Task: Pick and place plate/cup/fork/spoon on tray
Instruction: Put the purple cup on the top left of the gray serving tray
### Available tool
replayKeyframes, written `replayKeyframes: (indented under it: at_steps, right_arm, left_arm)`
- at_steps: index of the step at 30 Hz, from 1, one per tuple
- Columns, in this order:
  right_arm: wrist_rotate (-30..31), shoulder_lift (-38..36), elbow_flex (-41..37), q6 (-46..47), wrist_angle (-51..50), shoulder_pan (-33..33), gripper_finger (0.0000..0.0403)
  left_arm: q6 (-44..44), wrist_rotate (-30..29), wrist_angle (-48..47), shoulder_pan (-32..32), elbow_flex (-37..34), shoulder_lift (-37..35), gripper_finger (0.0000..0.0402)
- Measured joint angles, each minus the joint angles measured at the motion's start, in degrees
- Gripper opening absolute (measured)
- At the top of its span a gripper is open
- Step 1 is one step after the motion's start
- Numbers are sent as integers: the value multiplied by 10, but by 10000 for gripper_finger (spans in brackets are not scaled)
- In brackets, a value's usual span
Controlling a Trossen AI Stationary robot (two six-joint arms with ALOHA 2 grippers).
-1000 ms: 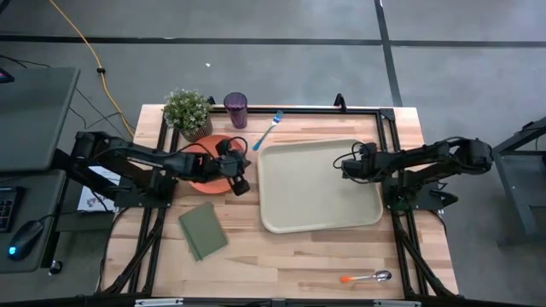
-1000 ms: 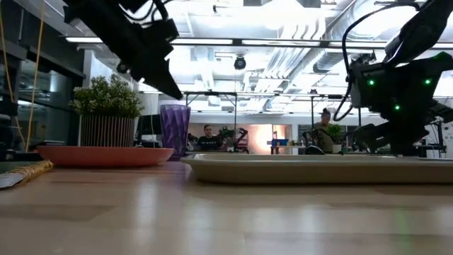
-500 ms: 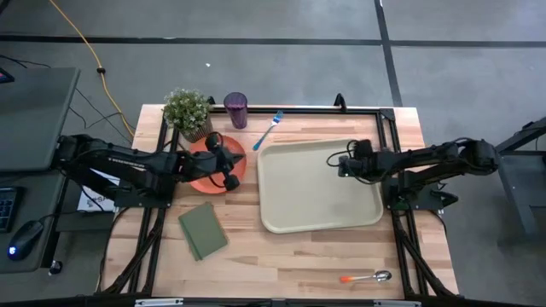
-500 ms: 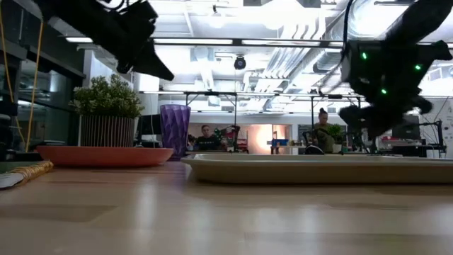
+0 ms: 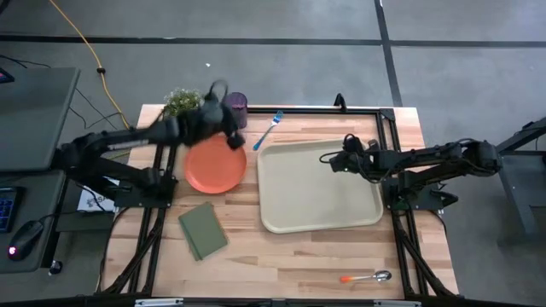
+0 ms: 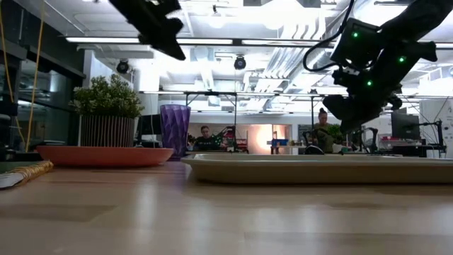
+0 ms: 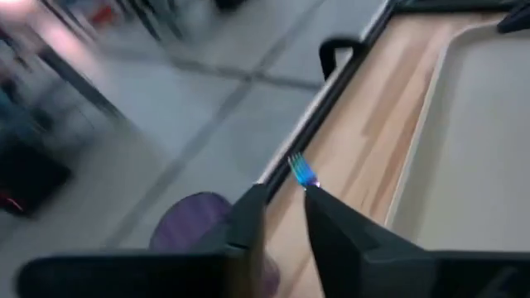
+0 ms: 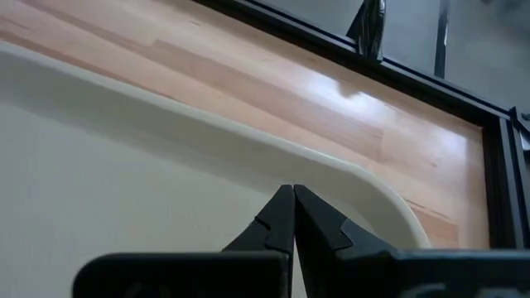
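Note:
The orange-red plate [image 5: 216,165] lies flat on the table, left of the beige tray [image 5: 320,185]. The purple cup [image 5: 237,104] stands upright at the far edge, beside the plate's far side. The blue-handled fork [image 5: 267,130] lies on the table between the cup and the tray. The spoon [image 5: 367,277] lies near the near edge. My left gripper [image 5: 223,119] hangs high over the plate's far rim, next to the cup, narrowly open and empty [image 7: 283,199]. My right gripper [image 5: 331,162] is shut and empty above the tray's far part [image 8: 292,194].
A potted plant [image 5: 181,102] stands at the far left, close to the cup. A green pad [image 5: 203,230] lies near the plate's near side. A black frame rail [image 5: 358,109] runs along the far edge of the table.
My left gripper has risen from just above the plate and gone toward the far edge, up to the cup. My right gripper has risen a little and moved toward the table's left over the tray. The plate has stayed in place.

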Motion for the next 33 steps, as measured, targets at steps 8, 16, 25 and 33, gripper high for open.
replayKeyframes:
  at_steps: [8, 16, 25, 33]
  right_arm:
    - [-7, 0, 0, 0, 2, 0, 0]
    - [-19, 0, 0, 1, 6, 0, 0]
    - [-19, 0, 0, 1, 8, 0, 0]
    - [-32, 0, 0, 16, 10, 0, 0]
  left_arm:
    - [-21, 124, -209, 158, 208, 190, 209]
    - [-23, 162, -269, 188, 290, 298, 273]
    - [-32, 145, -284, 188, 290, 340, 271]
    - [-61, 142, -307, 188, 290, 371, 237]
